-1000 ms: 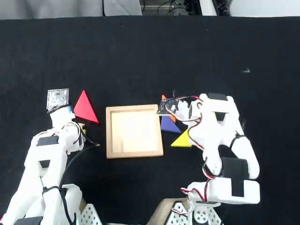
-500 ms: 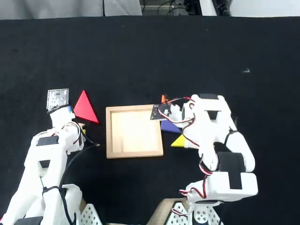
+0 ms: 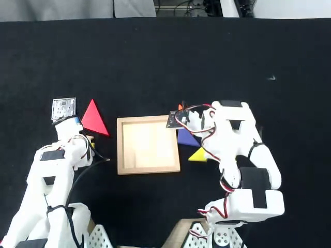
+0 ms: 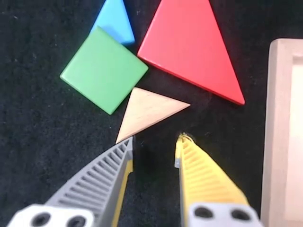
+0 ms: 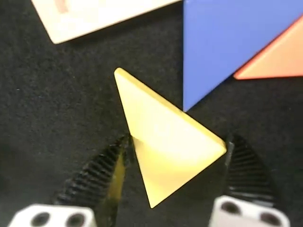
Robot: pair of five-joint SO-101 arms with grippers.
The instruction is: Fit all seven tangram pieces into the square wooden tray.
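Seven tangram pieces and one square wooden tray are on the black table. All seven pieces lie on the cloth outside the tray, four by one side and three by the other.

The left gripper has its fingers apart, one grey and one yellow. Just ahead of their tips lies a small plain-wood triangle, one corner at the tip of the grey finger. Beyond it are a green square, a small light-blue piece and a large red triangle. The tray's rim runs along the outer side of the yellow finger, apart from it.

The right gripper also has its fingers spread, with a yellow triangle lying flat between them. Each tip is close against the triangle; contact cannot be made out. Past the fingertips lies a large blue triangle, and an orange piece lies against it. A corner of the tray is beyond the yellow triangle's far point.
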